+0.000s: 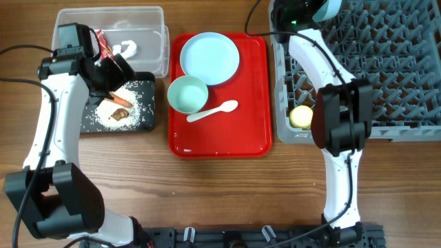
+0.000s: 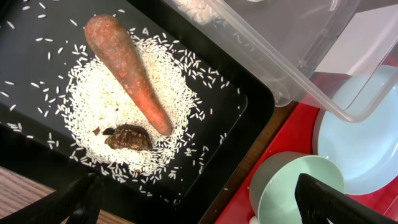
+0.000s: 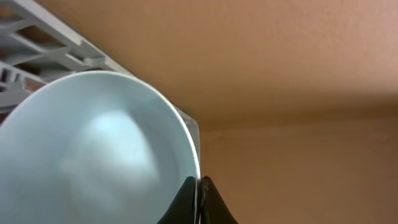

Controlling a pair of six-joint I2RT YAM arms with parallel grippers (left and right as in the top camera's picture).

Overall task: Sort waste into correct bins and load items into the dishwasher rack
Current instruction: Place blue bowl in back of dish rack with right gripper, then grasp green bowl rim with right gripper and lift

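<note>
Left wrist: carrot [image 2: 129, 73] tip points lower-right.

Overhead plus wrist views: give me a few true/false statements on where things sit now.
1. The carrot lies on the rice in the black tray. True.
2. The spoon sits inside the bowl. False: it lies on the red tray, beside the bowl.
3. The yellow cup is in the rack. True.
4. The left claw holds the brown scrap. False: it is open and empty; the scrap lies by the carrot's tip.
5. The right claw pinches a second bowl by its rim. True.
</note>
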